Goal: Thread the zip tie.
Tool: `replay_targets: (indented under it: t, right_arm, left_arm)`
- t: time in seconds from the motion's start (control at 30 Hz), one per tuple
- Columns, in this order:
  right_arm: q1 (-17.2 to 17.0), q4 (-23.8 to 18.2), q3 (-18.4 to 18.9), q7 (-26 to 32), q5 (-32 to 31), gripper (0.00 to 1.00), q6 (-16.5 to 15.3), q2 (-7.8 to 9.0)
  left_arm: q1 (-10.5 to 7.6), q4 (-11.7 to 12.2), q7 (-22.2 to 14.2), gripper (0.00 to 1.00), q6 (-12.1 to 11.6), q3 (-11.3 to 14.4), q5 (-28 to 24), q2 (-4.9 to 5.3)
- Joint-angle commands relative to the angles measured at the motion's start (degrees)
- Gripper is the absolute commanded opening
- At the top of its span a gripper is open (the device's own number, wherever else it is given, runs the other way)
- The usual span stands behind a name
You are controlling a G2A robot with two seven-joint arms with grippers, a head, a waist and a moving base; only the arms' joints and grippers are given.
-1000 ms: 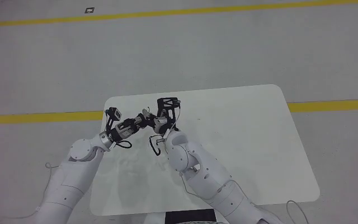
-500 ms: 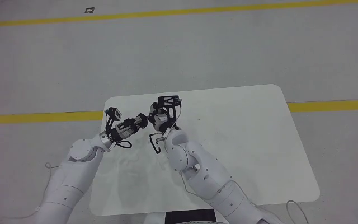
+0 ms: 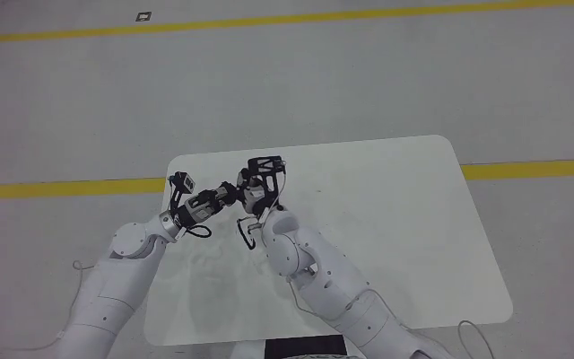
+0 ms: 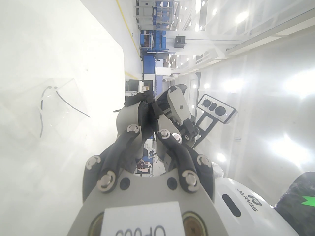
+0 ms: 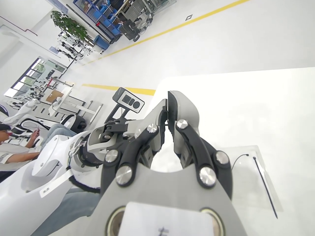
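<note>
Over the far left part of the white table (image 3: 386, 215), with a clear tray (image 5: 248, 180) of spare ties lying on it, the left gripper (image 4: 147, 104) and right gripper (image 5: 168, 109) meet tip to tip, both with jaws pressed together. Threading looks to be the step in hand: each seems to pinch part of the zip tie (image 4: 131, 102), a short black piece poking from the left fingertips, its head hidden. Next, I judge, the tail must line up with the head's slot, then push through
</note>
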Motion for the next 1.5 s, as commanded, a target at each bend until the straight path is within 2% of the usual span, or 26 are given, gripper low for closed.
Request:
replay_targets:
  t: [0.0, 0.03, 0.07, 0.1, 0.13, 0.23, 0.37, 0.47, 0.53, 0.83, 0.9, 0.93, 0.97, 1.03, 1.17, 1.27, 1.3, 1.33, 1.37, 1.47]
  right_arm:
    - [0.0, 0.1, 0.0, -0.1, 0.0, 0.00, 0.0, -0.03]
    - [-0.1, 0.1, 0.0, -0.1, 0.1, 0.00, 0.1, -0.04]
    - [-0.1, 0.1, 0.2, -0.2, 0.2, 0.09, 0.3, -0.05]
    - [-0.2, 0.0, 0.3, -0.3, 0.2, 0.39, 0.5, -0.05]
    - [-0.4, -0.2, 0.5, -0.5, 0.4, 1.00, 0.7, -0.05]
    - [-1.1, -1.5, 1.3, -1.1, 0.6, 1.00, 1.0, 0.11]
    - [-3.2, -4.2, 3.2, -1.6, 0.5, 1.00, -0.1, 0.71]
    - [-5.2, -6.5, 4.8, -1.4, 0.8, 1.00, -2.2, 1.32]
    - [-6.9, -8.4, 6.3, -0.7, 3.4, 1.00, -4.7, 1.72]
    - [-6.9, -8.4, 6.3, -0.7, 3.4, 1.00, -4.7, 1.72]
    - [-7.2, -7.8, 7.0, -1.0, 3.7, 1.00, -4.6, 1.83]
    - [-7.5, -7.6, 7.8, -0.9, 6.2, 1.00, -5.0, 1.83]
    - [-8.0, -7.6, 9.3, -0.5, 11.3, 1.00, -6.4, 1.80]
    - [-8.1, -6.7, 10.9, 0.5, 15.4, 1.00, -8.7, 1.94]
    - [-8.2, -4.5, 14.2, 4.7, 28.6, 1.00, -14.0, 2.09]
    - [-7.4, -2.2, 16.1, 8.7, 37.2, 1.00, -16.5, 2.18]
    - [-7.0, -0.9, 16.6, 11.2, 41.9, 1.00, -17.3, 2.15]
    - [-6.5, 0.1, 17.1, 12.9, 45.2, 1.00, -17.7, 2.15]
    - [-6.3, 0.4, 17.4, 13.1, 46.0, 1.00, -17.7, 2.16]
    - [-6.3, 0.4, 17.4, 13.1, 46.0, 1.00, -17.7, 2.16]
  left_arm:
    - [0.00, 0.0, 0.0, 0.00, 0.0, 0.0, 0.0, 0.00]
    - [0.00, 0.0, 0.0, 0.00, 0.0, 0.0, 0.0, 0.00]
    - [0.00, 0.0, 0.0, 0.00, 0.0, 0.0, 0.0, 0.00]
    - [0.00, 0.0, 0.0, 0.00, 0.0, 0.0, 0.0, 0.00]
    - [0.00, 0.0, 0.0, 0.00, 0.0, 0.0, 0.0, 0.00]
    - [0.00, 0.0, 0.0, 0.00, 0.0, 0.0, 0.0, 0.00]
    - [0.00, 0.0, 0.0, 0.00, 0.0, 0.0, 0.0, 0.00]
    - [0.00, 0.0, 0.0, 0.00, 0.0, 0.0, 0.0, 0.00]
    - [0.00, 0.0, 0.0, 0.00, 0.0, 0.0, 0.0, 0.00]
    - [0.00, 0.0, 0.0, 0.00, 0.0, 0.0, 0.0, 0.00]
    - [0.07, -0.1, 0.8, 0.00, 1.3, -0.2, -1.4, -0.07]
    - [0.02, 0.2, 0.5, 0.00, 1.8, -0.5, -2.3, -0.03]
    - [0.10, 0.6, -1.1, 0.00, 2.9, -1.0, -5.0, -0.02]
    - [0.05, 1.5, -4.9, 0.00, 5.1, -1.9, -10.0, 0.01]
    - [-0.96, 5.2, -13.5, 0.00, 9.9, -3.1, -17.6, 0.05]
    - [-2.13, 8.2, -18.2, 0.00, 12.8, -2.6, -21.1, -0.20]
    - [-2.88, 9.7, -19.4, 0.00, 14.0, -2.2, -22.4, -0.41]
    - [-3.50, 10.3, -20.5, 0.00, 14.3, -1.7, -22.6, -0.57]
    - [-4.12, 11.0, -21.1, 0.00, 13.4, -1.3, -21.9, -0.69]
    - [-4.12, 11.0, -21.1, 0.00, 13.4, -1.3, -21.9, -0.69]
